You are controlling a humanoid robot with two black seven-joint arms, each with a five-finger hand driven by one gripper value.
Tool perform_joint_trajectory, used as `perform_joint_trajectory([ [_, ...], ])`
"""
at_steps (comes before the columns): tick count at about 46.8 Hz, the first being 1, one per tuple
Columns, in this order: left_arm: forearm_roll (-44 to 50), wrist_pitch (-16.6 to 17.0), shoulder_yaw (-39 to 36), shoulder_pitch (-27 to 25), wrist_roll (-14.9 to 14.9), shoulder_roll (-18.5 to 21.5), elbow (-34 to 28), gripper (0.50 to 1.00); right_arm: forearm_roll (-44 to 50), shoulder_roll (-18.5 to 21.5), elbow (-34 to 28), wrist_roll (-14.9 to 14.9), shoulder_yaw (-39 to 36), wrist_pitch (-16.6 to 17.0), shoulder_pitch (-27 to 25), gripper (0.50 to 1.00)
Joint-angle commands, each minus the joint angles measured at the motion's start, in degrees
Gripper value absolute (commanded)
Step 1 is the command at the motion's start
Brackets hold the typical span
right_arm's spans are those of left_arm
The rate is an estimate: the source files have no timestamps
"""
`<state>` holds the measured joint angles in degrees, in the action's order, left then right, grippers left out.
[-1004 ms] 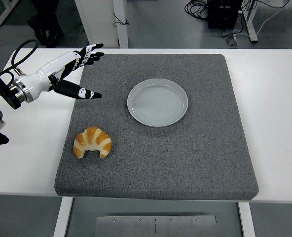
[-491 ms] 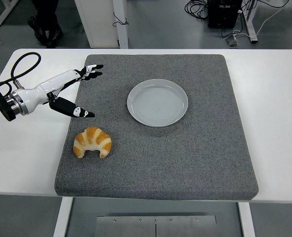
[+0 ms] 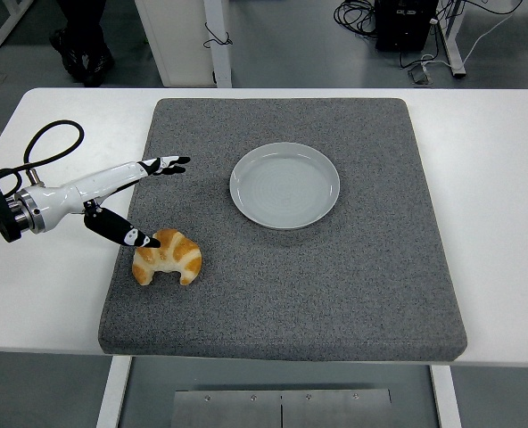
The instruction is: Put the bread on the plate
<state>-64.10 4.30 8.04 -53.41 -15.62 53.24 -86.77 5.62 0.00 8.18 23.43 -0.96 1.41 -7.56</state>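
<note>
My left hand (image 3: 126, 201) had dropped from the mat's (image 3: 353, 294) far corner toward the bread (image 3: 167, 256), fingers spread wide and holding nothing, thumb tip just at its crust; the bread lay near-left, well apart from the plate (image 3: 285, 185), so grasping came next

You're looking at a robotics lab. The white bench (image 3: 505, 178) carries a grey test mat (image 3: 335, 294), and behind it you see bare grey floor (image 3: 291, 40), loose cables (image 3: 358, 13) and equipment stands (image 3: 451, 45).
</note>
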Motion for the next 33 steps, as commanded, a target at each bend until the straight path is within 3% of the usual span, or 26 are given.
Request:
perform_joint_trajectory([
  [1, -1.3, 0.0, -1.5, 0.0, 0.1, 0.7, 0.0, 0.975, 0.0, 0.0, 0.0, 0.0, 0.0, 0.0, 0.0, 1.000],
  [19, -2.3, 0.1, -2.8, 1.3, 0.0, 1.2, -0.6, 0.975, 0.0, 0.0, 0.0, 0.0, 0.0, 0.0, 0.0, 1.000],
  [33, -3.5, 1.0, -2.7, 3.0, 0.1, -0.7, -0.2, 0.975, 0.0, 0.0, 0.0, 0.0, 0.0, 0.0, 0.0, 1.000],
])
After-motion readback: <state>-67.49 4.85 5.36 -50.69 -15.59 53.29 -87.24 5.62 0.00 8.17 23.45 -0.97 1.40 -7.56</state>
